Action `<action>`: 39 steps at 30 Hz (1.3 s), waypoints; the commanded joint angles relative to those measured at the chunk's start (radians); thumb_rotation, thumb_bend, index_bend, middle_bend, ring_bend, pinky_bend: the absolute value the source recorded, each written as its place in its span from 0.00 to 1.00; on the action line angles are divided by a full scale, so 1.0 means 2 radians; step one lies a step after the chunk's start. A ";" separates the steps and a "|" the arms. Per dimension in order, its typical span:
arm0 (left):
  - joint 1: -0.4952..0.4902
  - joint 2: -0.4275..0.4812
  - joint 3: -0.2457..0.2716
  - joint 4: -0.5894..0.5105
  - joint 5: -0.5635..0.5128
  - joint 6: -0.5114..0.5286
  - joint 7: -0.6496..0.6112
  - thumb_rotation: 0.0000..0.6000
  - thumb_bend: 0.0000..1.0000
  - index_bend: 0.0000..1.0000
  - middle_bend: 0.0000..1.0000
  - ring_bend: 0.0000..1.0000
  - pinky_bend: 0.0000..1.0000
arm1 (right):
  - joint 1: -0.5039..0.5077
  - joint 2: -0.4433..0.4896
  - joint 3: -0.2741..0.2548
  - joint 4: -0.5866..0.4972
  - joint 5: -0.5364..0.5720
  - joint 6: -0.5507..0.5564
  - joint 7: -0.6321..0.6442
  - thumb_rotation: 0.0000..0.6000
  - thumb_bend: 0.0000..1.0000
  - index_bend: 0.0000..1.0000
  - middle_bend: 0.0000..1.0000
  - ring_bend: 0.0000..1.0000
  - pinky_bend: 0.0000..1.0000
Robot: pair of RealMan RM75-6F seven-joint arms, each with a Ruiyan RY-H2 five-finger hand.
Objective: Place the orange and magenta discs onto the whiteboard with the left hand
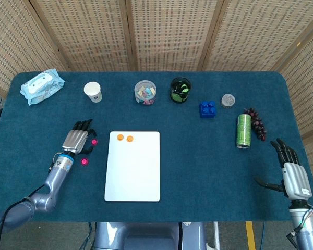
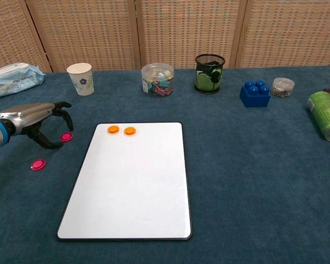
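Two orange discs (image 1: pixel 120 137) (image 1: pixel 129 138) lie side by side at the top left of the whiteboard (image 1: pixel 133 172), seen in the chest view as orange discs (image 2: pixel 113 130) (image 2: pixel 130 131) on the whiteboard (image 2: pixel 132 192). Two magenta discs lie on the cloth left of the board: one (image 1: pixel 94 141) (image 2: pixel 66 136) right by my left hand's fingertips, the other (image 1: pixel 84 161) (image 2: pixel 38 164) nearer me. My left hand (image 1: pixel 77 139) (image 2: pixel 36 121) hovers low with fingers curled around nothing. My right hand (image 1: pixel 292 172) hovers open at the right edge.
Along the back stand a wipes pack (image 1: pixel 41 86), paper cup (image 1: pixel 93 91), clear jar of clips (image 1: pixel 145 91), black mesh cup (image 1: pixel 180 89), blue brick (image 1: pixel 208 109) and small jar (image 1: pixel 228 100). A green can (image 1: pixel 243 130) lies beside grapes (image 1: pixel 256 123).
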 commanded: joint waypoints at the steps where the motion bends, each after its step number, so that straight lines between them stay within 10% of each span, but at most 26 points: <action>1: 0.001 -0.003 -0.001 0.004 -0.001 -0.001 0.003 1.00 0.36 0.43 0.00 0.00 0.00 | 0.000 0.000 0.000 0.000 0.000 0.000 0.000 1.00 0.13 0.00 0.00 0.00 0.00; 9: 0.003 -0.009 -0.005 0.008 -0.002 0.000 0.009 1.00 0.37 0.62 0.00 0.00 0.00 | 0.000 0.001 0.000 0.000 0.000 -0.001 0.003 1.00 0.13 0.00 0.00 0.00 0.00; 39: -0.040 -0.041 -0.040 -0.052 -0.024 0.005 0.072 1.00 0.37 0.62 0.00 0.00 0.00 | 0.001 0.003 -0.001 0.000 0.000 -0.005 0.009 1.00 0.13 0.00 0.00 0.00 0.00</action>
